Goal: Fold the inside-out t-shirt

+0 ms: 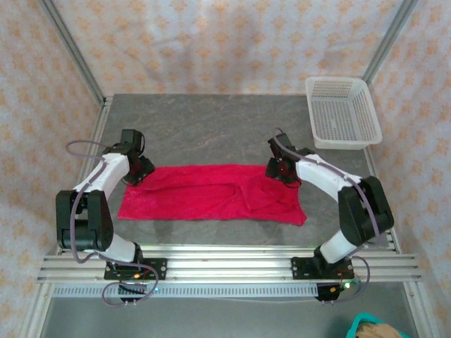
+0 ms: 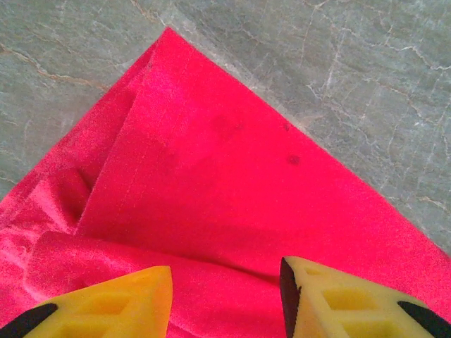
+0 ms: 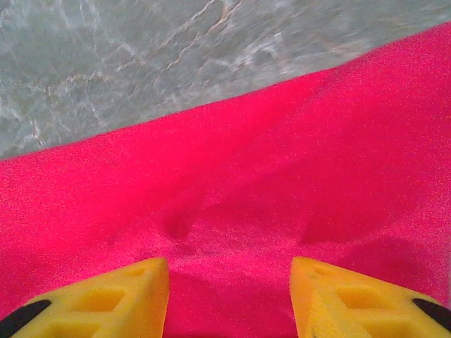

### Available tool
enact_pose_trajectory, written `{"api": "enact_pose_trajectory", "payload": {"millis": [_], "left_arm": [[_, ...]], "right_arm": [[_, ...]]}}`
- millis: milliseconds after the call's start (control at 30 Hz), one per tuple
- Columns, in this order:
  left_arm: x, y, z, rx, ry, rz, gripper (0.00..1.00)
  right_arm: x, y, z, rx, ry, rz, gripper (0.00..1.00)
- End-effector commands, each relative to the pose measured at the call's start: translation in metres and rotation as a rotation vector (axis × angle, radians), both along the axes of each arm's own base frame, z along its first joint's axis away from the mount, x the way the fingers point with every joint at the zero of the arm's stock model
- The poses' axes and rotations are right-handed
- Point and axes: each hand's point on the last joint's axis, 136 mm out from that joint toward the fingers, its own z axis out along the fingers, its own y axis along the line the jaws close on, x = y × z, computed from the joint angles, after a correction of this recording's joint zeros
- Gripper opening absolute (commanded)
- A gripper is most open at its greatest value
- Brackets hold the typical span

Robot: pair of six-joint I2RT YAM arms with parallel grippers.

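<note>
Left gripper (image 2: pixel 225 280): released, yellow fingers (image 2: pixel 120 303) spread apart, nothing pinched between, low over red-pink fabric with a soft rolled fold crossing under the gap. Just ahead of those fingers: a pointed corner of the inside-out t-shirt (image 2: pixel 211 162) aimed away from the camera, a folded-over layer edge running from that tip back toward the fingers, two small dark specks on the cloth, grey marbled table (image 2: pixel 352 70) on both sides of the corner. Right gripper (image 3: pixel 229 274): also released, both yellow fingers (image 3: pixel 352 303) wide apart, no cloth caught between, shallow wrinkles and a dimple in the fabric directly in front, straight shirt edge slanting across with bare table (image 3: pixel 106 70) beyond. From overhead: left gripper (image 1: pixel 141 169) at the far-left corner of the shirt, right gripper (image 1: pixel 277 169) at the far edge toward the right end; touching the cloth or just above it, cannot tell. T-shirt (image 1: pixel 211 191) flat on the table (image 1: pixel 211 127) as a long left-right band between the two grippers, across the middle-to-near part; right end wider, running down to a corner at near right; curved seam line right of centre. White mesh basket (image 1: pixel 342 116) at the far-right corner of the table, well apart from the shirt. Arm bases on the aluminium rail (image 1: pixel 225 264) along the near edge, left arm elbow near left, right arm elbow near right.
</note>
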Motion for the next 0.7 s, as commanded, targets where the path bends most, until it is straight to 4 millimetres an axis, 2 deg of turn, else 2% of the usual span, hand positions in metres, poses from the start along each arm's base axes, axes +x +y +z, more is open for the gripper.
{"api": "enact_pose_trajectory", "payload": {"millis": [0,267,400,533,600,667], "left_arm": [[0.004,0.001,-0.001,0.021,0.005,-0.004,0.46],[0.007,-0.002,-0.009,0.003,0.020,-0.009,0.45],[0.008,-0.002,-0.002,0.005,0.007,-0.012,0.45],[0.007,0.000,0.007,0.017,0.002,-0.018,0.45],[0.007,0.000,0.012,0.021,-0.004,-0.021,0.45],[0.008,-0.001,0.015,0.015,-0.015,-0.020,0.45]], "right_arm": [[-0.018,0.012,-0.008,0.054,0.076,0.076,0.48],[-0.091,0.011,-0.013,0.088,0.105,0.063,0.52],[-0.114,0.004,-0.019,0.131,0.118,0.002,0.52],[-0.113,0.000,0.001,0.132,0.080,-0.008,0.53],[-0.103,-0.003,0.026,0.118,0.015,-0.017,0.55],[-0.090,0.000,0.044,0.128,-0.042,-0.018,0.57]]}}
